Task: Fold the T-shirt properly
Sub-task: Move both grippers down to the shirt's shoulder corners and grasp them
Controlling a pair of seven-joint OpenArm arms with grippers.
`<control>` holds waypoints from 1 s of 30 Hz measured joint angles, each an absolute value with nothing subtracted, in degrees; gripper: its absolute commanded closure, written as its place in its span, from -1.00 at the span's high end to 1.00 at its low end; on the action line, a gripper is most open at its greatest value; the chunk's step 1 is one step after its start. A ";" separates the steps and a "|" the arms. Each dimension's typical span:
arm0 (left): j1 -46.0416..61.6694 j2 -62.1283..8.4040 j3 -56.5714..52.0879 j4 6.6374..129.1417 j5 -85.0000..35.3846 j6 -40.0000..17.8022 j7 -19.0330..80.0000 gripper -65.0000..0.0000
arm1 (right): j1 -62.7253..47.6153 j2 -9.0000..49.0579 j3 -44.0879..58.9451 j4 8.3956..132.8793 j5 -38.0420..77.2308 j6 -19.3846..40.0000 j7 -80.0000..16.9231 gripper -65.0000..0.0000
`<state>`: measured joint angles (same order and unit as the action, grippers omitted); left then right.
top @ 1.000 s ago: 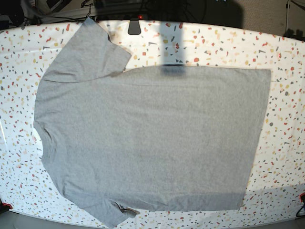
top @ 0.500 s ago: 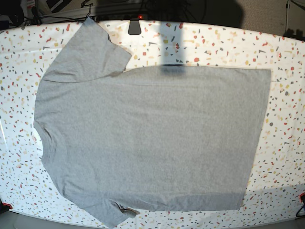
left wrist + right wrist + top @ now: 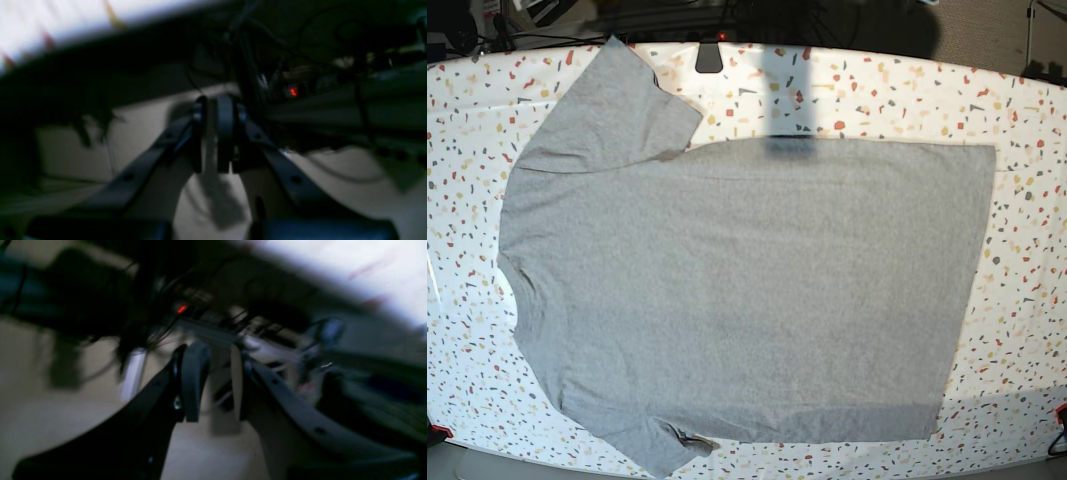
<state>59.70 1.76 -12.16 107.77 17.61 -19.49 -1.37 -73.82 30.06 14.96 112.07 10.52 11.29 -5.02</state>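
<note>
The terrazzo-patterned table [image 3: 1027,230] fills the base view and carries the T-shirt [image 3: 747,290], spread flat, plain grey side up, collar end toward that view's left and hem toward its right, one sleeve reaching the far edge and the other the near edge. Neither arm appears in the base view. The right gripper [image 3: 213,386], blurred, shows a clear gap between its fingers, holding nothing. The left gripper [image 3: 215,133] stands with pads nearly together, a thin gap between them, nothing held. A red indicator light [image 3: 293,91] glows beyond it among dark cables.
</note>
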 measured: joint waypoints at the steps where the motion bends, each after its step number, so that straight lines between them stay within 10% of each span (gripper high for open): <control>1: 59.66 1.76 -12.12 109.65 19.31 -19.49 -1.06 -0.83 | -73.84 30.22 16.75 113.06 10.50 11.33 -5.39 -0.49; 17: 47.07 -14.68 -12.03 118.30 36.40 -24.71 2.70 -0.46 | -67.99 48.58 26.83 118.56 10.70 11.88 -10.68 -0.49; 30: 32.08 -27.09 -8.43 99.81 44.56 -25.54 4.71 -0.46 | -61.87 48.40 26.81 118.61 10.72 12.03 -13.87 -0.49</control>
<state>32.08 -27.09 -8.43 99.81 44.56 -25.54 4.71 -61.87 48.40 26.81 118.61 10.72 12.03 -13.87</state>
